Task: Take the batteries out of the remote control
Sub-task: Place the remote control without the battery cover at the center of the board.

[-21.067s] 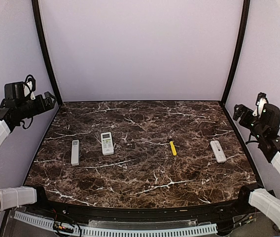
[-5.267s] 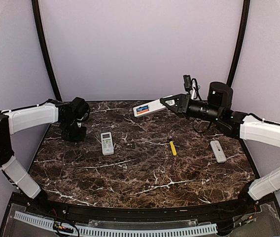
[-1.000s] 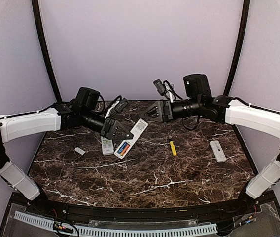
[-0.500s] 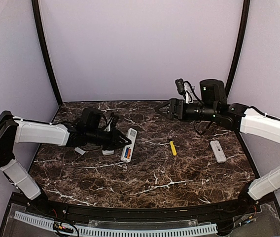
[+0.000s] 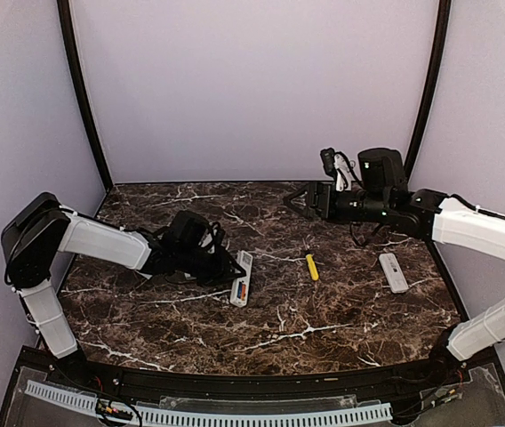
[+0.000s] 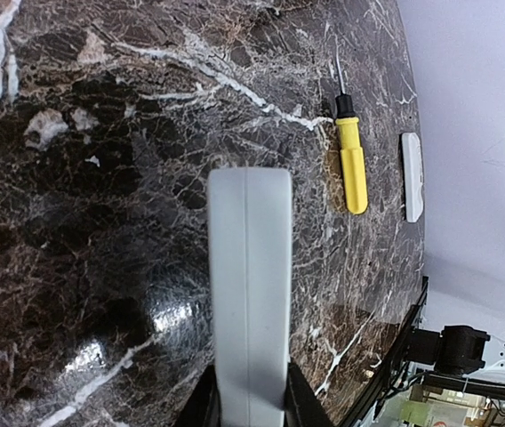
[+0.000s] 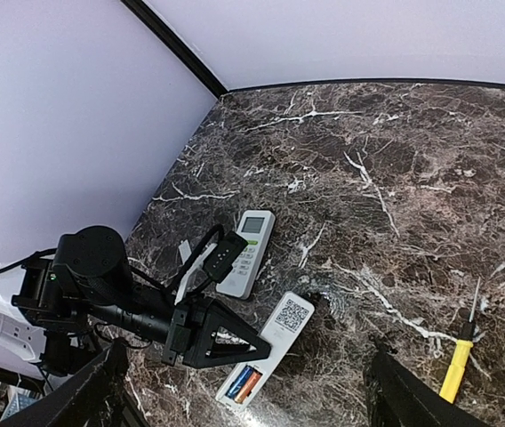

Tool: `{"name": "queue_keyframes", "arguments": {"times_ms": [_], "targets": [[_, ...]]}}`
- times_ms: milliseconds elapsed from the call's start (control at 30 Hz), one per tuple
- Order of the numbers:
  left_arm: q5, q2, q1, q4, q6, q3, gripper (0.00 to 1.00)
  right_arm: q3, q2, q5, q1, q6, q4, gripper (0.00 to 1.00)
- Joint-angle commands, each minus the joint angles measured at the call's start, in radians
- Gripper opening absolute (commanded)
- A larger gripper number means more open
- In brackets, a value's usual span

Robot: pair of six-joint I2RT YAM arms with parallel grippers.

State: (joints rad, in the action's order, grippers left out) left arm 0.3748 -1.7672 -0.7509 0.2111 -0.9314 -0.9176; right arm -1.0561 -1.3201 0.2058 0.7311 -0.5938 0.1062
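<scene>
Now our left gripper (image 5: pixel 227 272) clamps the remote (image 6: pixel 249 267), batteries (image 7: pixel 243 384) exposed just past its fingertips; our right gripper (image 5: pixel 300 200), spread wide well above, should reach for one.

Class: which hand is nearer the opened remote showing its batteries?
Left. The left hand grips the remote itself; the right hand hovers well apart, farther back and to the right.
</scene>
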Motion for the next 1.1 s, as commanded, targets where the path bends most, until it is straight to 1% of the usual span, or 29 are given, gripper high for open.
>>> {"name": "queue_keyframes", "arguments": {"times_ms": [0,233,467,600,833,1067], "targets": [[-0.020,-0.027,-0.020,0.021,-0.019,-0.035,0.00,0.006,-0.020,-0.022,0.000,-0.011,-0.004,0.90],[-0.026,-0.086,-0.031,-0.003,-0.005,-0.054,0.01,0.008,-0.024,-0.032,0.001,-0.017,0.002,0.90],[-0.043,-0.106,-0.034,-0.042,0.019,-0.061,0.08,0.008,-0.027,-0.037,0.000,-0.019,0.000,0.90],[-0.047,-0.108,-0.034,-0.070,0.036,-0.061,0.15,0.006,-0.032,-0.038,0.000,-0.020,0.001,0.90],[-0.060,-0.098,-0.034,-0.108,0.057,-0.055,0.31,0.006,-0.027,-0.055,0.000,-0.020,0.011,0.89],[-0.093,-0.065,-0.034,-0.194,0.118,-0.068,0.46,0.003,-0.028,-0.063,0.001,-0.018,0.014,0.90]]}}
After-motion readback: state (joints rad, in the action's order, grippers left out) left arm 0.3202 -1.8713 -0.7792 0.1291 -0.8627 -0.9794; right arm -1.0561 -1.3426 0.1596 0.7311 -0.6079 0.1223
